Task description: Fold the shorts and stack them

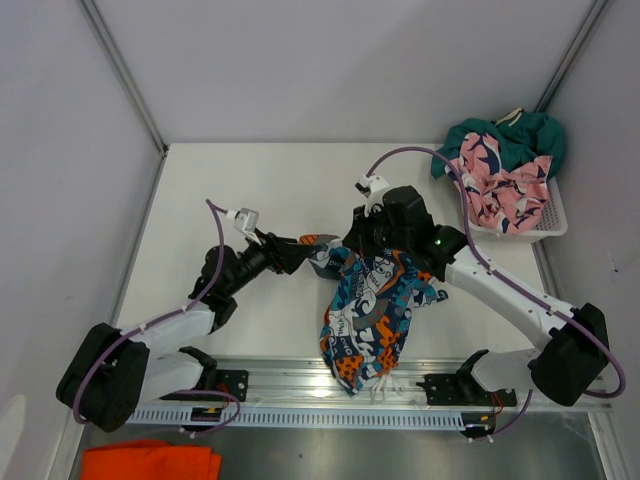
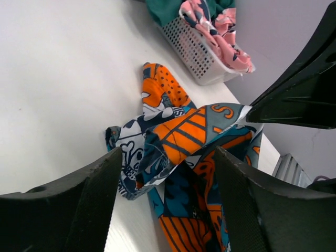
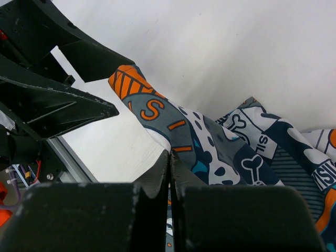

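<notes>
Printed shorts [image 1: 375, 310] lie mid-table, long axis running from the near edge up to the grippers. Right gripper [image 1: 350, 243], shut, pinches their far edge; left gripper [image 1: 318, 246], jaws wide and empty, faces the loose corner just to its right

Printed pair: blue, orange and white graphic-print fabric shorts [image 1: 375, 310] [image 2: 178, 136] [image 3: 236, 152], unfolded and crumpled at the middle of the white table [image 1: 250, 180]; upper end raised off the surface, lower end trailing to the near edge.
Pink pair: pink fabric shorts with navy-and-white sharks [image 1: 500, 185] [image 2: 220, 31], heaped in the white mesh basket [image 1: 545, 232] [image 2: 197, 55], far right.
Teal pair: plain teal green fabric shorts [image 1: 510, 135] [image 2: 163, 10], bunched in the same basket, behind the pink pair and touching it.
</notes>
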`<act>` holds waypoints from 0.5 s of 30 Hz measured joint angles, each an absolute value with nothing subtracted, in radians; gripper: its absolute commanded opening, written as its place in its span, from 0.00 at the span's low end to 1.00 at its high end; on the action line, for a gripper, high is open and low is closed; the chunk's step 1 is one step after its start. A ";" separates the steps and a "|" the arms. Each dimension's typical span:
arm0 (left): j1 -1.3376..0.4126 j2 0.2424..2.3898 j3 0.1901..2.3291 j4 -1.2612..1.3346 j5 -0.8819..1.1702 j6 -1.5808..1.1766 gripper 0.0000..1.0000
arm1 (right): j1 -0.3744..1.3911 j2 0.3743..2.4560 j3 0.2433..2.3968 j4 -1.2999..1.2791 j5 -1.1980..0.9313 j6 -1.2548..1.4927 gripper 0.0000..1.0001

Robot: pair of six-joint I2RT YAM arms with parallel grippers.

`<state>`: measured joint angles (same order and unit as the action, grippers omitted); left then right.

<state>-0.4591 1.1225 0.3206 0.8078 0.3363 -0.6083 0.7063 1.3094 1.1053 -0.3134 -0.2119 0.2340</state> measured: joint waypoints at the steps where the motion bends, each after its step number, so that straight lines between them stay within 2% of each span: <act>1: -0.458 1.121 0.321 0.797 0.330 -0.607 0.71 | 0.703 1.311 1.105 -0.312 -0.216 0.234 0.00; 7: -0.458 1.119 0.321 0.776 0.320 -0.603 0.64 | 0.689 1.320 1.105 -0.305 -0.236 0.235 0.00; 9: -0.458 1.127 0.321 0.783 0.331 -0.605 0.55 | 0.686 1.322 1.105 -0.302 -0.243 0.236 0.00; 10: -0.458 1.134 0.321 0.791 0.341 -0.608 0.54 | 0.685 1.324 1.105 -0.300 -0.245 0.236 0.00; 11: -0.458 1.143 0.321 0.800 0.352 -0.607 0.54 | 0.685 1.326 1.105 -0.300 -0.247 0.236 0.00; 14: -0.458 1.175 0.322 0.839 0.396 -0.614 0.64 | 0.685 1.328 1.105 -0.299 -0.254 0.236 0.00; 15: -0.458 1.190 0.322 0.860 0.413 -0.620 0.64 | 0.684 1.328 1.105 -0.299 -0.257 0.236 0.00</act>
